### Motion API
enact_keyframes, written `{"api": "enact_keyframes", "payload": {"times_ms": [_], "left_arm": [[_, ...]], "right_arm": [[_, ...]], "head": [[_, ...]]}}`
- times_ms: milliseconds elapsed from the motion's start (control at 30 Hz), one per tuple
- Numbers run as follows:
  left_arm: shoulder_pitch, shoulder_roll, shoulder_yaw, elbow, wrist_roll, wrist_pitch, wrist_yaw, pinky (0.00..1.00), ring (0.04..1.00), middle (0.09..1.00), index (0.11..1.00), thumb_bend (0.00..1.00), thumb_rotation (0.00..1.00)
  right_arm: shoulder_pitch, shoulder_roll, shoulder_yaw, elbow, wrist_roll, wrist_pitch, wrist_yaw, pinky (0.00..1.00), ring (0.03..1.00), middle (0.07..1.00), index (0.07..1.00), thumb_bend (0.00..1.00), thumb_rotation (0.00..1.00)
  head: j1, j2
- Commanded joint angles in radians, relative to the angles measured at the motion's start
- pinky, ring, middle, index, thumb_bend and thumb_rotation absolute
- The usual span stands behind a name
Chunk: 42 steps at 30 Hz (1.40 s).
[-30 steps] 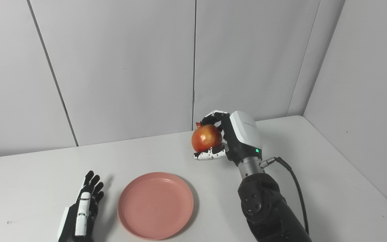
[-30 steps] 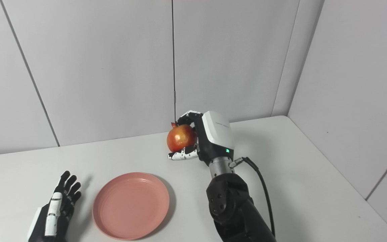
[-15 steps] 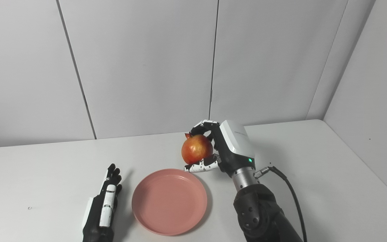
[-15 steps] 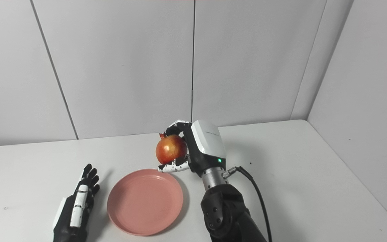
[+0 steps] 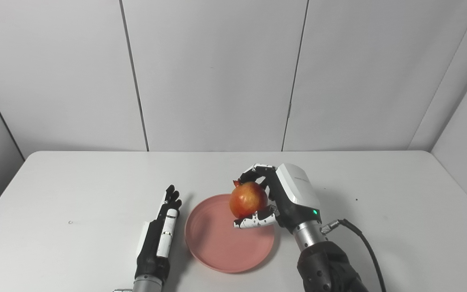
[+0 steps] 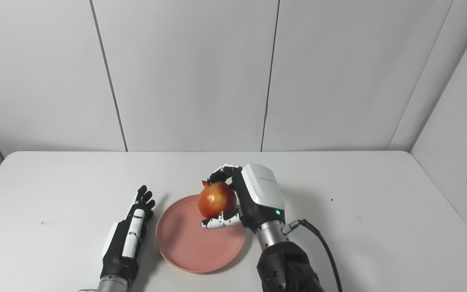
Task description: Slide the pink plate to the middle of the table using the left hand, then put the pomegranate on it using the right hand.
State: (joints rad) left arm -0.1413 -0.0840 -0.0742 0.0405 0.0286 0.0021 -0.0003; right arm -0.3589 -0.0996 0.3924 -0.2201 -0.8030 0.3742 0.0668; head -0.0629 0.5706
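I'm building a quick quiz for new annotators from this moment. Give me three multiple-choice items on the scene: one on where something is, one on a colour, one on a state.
1. Where is the pomegranate?
A. On the bare table, left of the plate
B. In the right hand, at the plate's right part
C. In the left hand

2. What colour is the plate?
A. Blue
B. Pink
C. Green

3. What is the left hand doing?
A. Held open on edge beside the plate, holding nothing
B. Gripping the plate's rim
C. Raised above the pomegranate

Answers:
1 B: the right hand has its fingers wrapped around the fruit, in front of the plate's right part.
2 B: it shows plain pink against the white table.
3 A: its fingers are stretched out, with a gap between them and the rim.
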Motion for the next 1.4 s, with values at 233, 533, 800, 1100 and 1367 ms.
{"api": "enact_keyframes", "payload": {"times_ms": [233,533,800,1100,1367], "left_arm": [[-0.013,-0.019,-0.021,-0.039,0.03,0.016,0.012,1.0,0.987,0.996,0.988,0.41,1.0],[-0.019,-0.033,-0.026,-0.03,0.031,0.012,0.021,0.99,0.992,0.999,0.989,0.4,1.0],[-0.021,-0.044,-0.03,-0.027,0.045,0.009,0.035,0.98,0.98,0.987,0.977,0.39,1.0],[-0.021,-0.05,-0.034,-0.032,0.063,0.02,0.042,0.99,0.974,0.98,0.972,0.4,1.0],[-0.021,-0.051,-0.033,-0.026,0.066,0.012,0.039,0.99,0.973,0.98,0.972,0.4,1.0]], "right_arm": [[-0.001,0.006,0.026,0.002,0.004,-0.073,0.005,0.29,0.374,0.434,0.531,0.52,0.0],[0.0,-0.001,0.042,0.042,0.011,-0.108,0.014,0.26,0.355,0.425,0.531,0.52,0.0],[-0.027,0.002,0.06,0.095,0.0,-0.118,0.018,0.26,0.351,0.426,0.532,0.52,0.0],[-0.049,0.006,0.063,0.153,-0.023,-0.146,-0.005,0.23,0.333,0.421,0.531,0.52,0.0],[-0.059,0.004,0.073,0.158,-0.044,-0.136,0.003,0.3,0.416,0.443,0.537,0.52,0.0]], "head": [[0.028,0.007],[0.054,0.008],[0.072,0.011],[0.077,0.011],[0.08,0.013]]}}
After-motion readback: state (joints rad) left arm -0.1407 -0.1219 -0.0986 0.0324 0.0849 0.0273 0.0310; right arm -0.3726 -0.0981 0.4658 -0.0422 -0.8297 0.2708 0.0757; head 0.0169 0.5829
